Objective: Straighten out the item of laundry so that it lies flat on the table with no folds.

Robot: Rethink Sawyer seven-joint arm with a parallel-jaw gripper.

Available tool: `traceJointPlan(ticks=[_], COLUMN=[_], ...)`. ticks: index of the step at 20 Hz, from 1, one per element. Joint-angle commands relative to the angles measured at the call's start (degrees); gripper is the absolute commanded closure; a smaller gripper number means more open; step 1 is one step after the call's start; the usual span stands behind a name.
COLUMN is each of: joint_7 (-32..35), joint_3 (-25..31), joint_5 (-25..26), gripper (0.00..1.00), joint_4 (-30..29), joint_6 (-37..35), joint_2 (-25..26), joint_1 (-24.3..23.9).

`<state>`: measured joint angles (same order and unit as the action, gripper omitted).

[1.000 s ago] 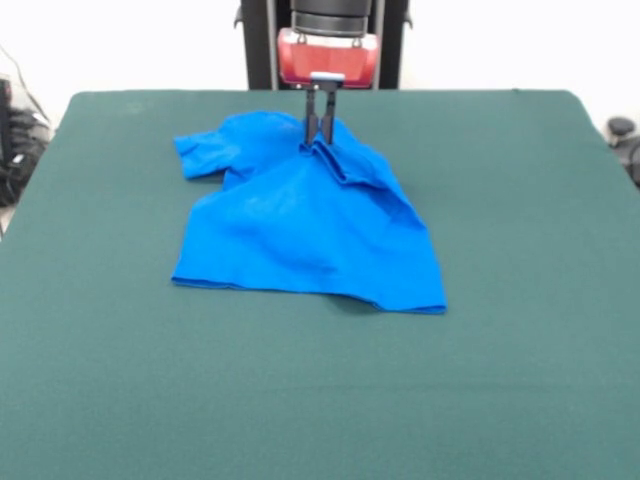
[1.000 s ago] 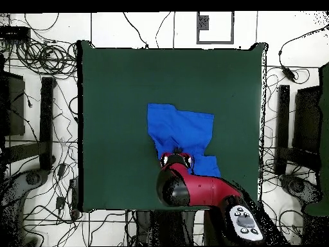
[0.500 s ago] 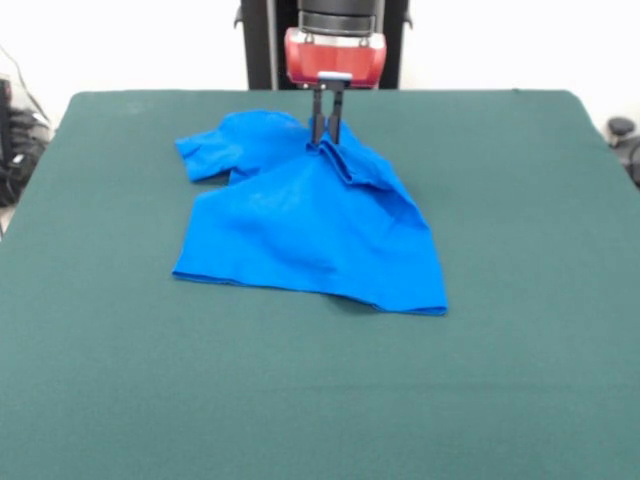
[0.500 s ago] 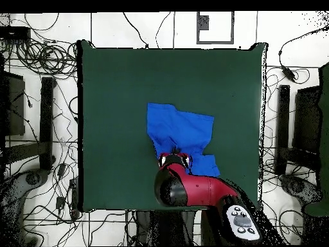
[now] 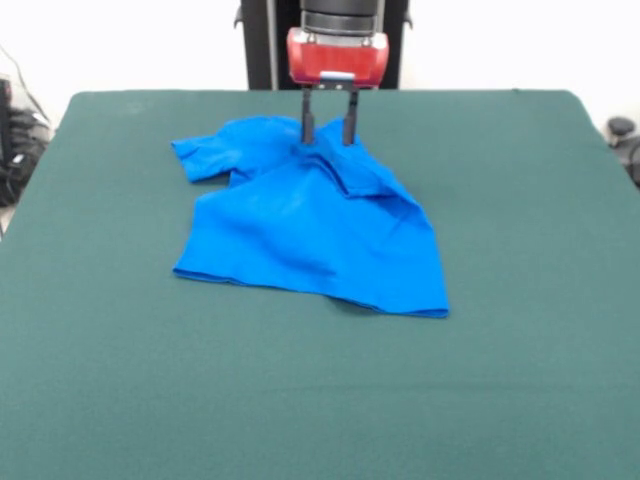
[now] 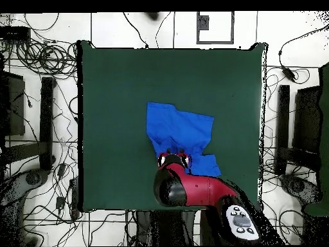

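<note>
Green bench | blue T-shirt rumpled, folds near collar | hand fingers apart, at collar edge

Bright, plain blue T-shirt, no print or pattern, slightly darker in the creases near the collar and along the hems. Dark green table, uniform felt-like surface without markings. Red gripper housing with a small pale panel on its face, black fingers below, black arm section above. White floor crossed by black cables around the table.
</note>
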<state>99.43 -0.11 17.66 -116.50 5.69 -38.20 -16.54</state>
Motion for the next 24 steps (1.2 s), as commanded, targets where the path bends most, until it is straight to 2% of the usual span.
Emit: traceJointPlan(ticks=[1, 9, 15, 24], joint_7=[11.27, 11.00, 10.62, 10.34], joint_3=[7.44, 7.79, 6.38, 4.40], joint_5=[-3.23, -2.73, -3.59, -4.10], gripper=[0.00, 0.00, 0.00, 0.00], joint_4=[-2.77, -2.79, -1.79, 0.49], joint_6=[-2.46, -2.06, -3.86, -1.68], joint_2=[0.92, 1.01, 1.08, 4.16], joint_1=[0.85, 0.35, 1.86, 3.18])
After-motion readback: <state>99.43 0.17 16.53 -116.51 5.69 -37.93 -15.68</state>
